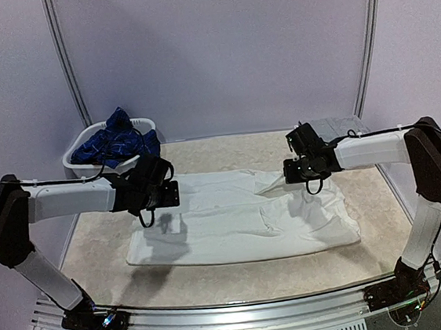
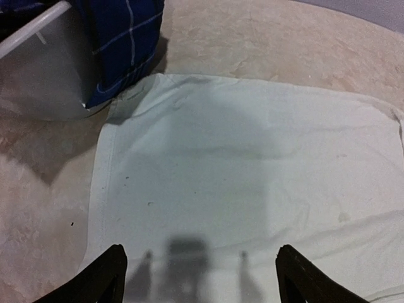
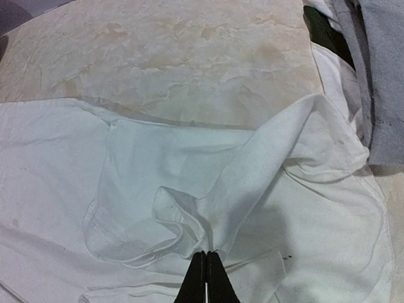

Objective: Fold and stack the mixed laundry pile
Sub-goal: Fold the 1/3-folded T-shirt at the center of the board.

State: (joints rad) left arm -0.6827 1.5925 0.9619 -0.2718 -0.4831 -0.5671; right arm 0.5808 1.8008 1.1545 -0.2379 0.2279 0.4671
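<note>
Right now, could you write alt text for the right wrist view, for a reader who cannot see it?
The right tool, shut, pinches a raised fold of a white garment spread on a beige marbled table. Grey cloth lies at the right edge.

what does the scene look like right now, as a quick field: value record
white garment: spread on the table, far right part bunched and lifted
left end effector: open, above the garment's left part, holding nothing
right end effector: shut on a fold of the white garment
basket: far left on the table, navy plaid cloth inside, some hanging over its side
grey cloth: far right, beside the garment
</note>
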